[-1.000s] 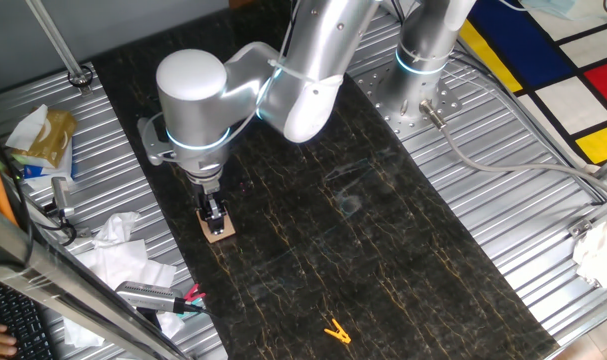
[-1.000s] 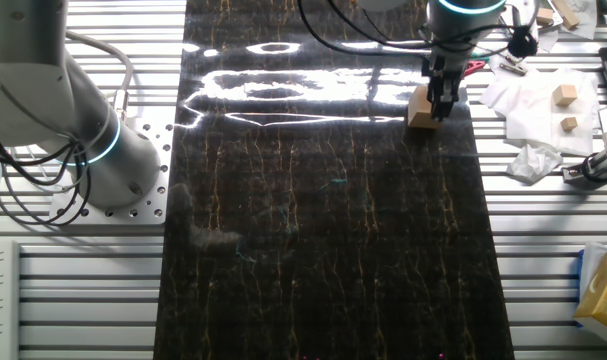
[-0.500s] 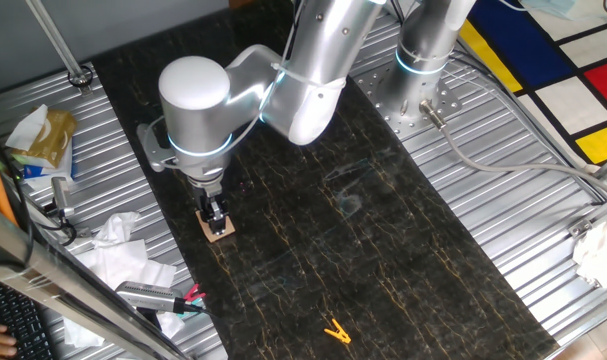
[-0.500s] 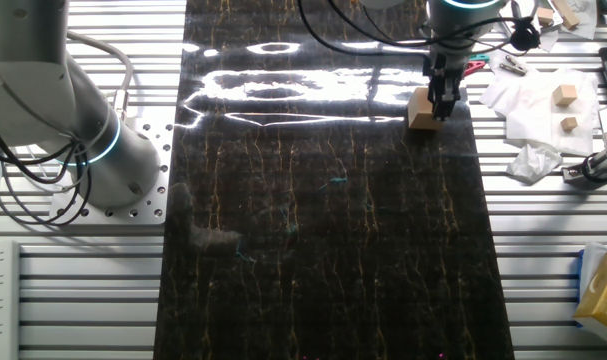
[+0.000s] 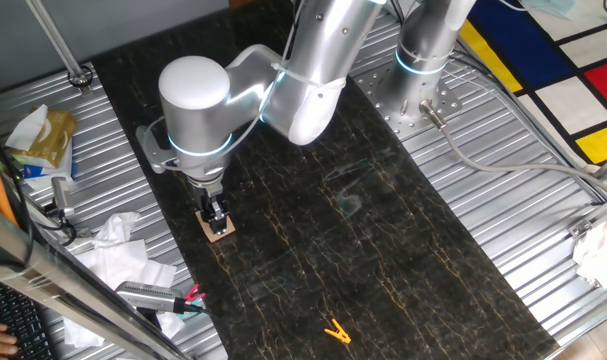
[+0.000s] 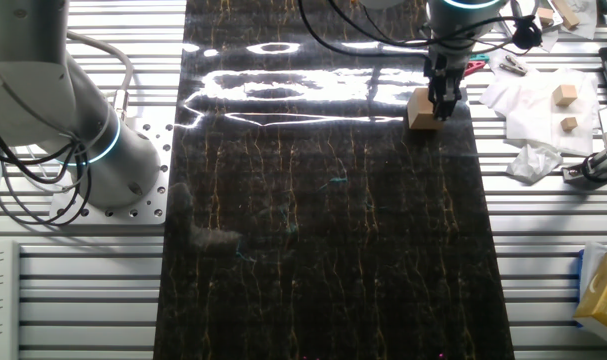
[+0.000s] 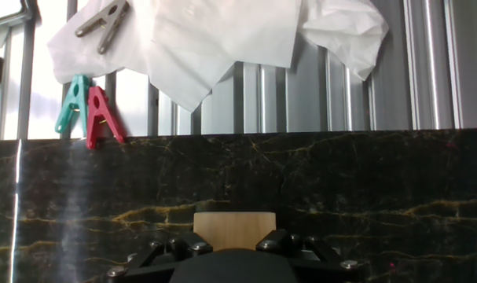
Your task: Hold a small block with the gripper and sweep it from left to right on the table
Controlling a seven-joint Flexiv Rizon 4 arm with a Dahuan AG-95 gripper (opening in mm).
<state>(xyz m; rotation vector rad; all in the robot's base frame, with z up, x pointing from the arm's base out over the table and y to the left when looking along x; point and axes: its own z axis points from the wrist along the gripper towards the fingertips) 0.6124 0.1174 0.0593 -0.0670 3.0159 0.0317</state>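
Three clothespins [image 7: 87, 112] and crumpled paper [image 7: 222, 39] beyond table [image 7: 379, 181] edge, gripper [image 5: 217, 217] jaws clamped on small block [image 7: 233, 229]

- The silver arm [image 5: 303, 70] reaches in from the far side of the scene and bends down at a large rounded joint [image 5: 195, 100] ringed with a light-blue band.
- Below that joint the wrist points straight down, ending in the black gripper [image 5: 216, 216], which stands upright.
- In the other fixed view the gripper [image 6: 441, 100] hangs from the far edge of the picture, its two fingers vertical and drawn in close on the small block [image 6: 421, 109].
- In the hand view the gripper [image 7: 234, 244] shows only its dark finger bases at the near edge, one on each side of the small block [image 7: 232, 229].
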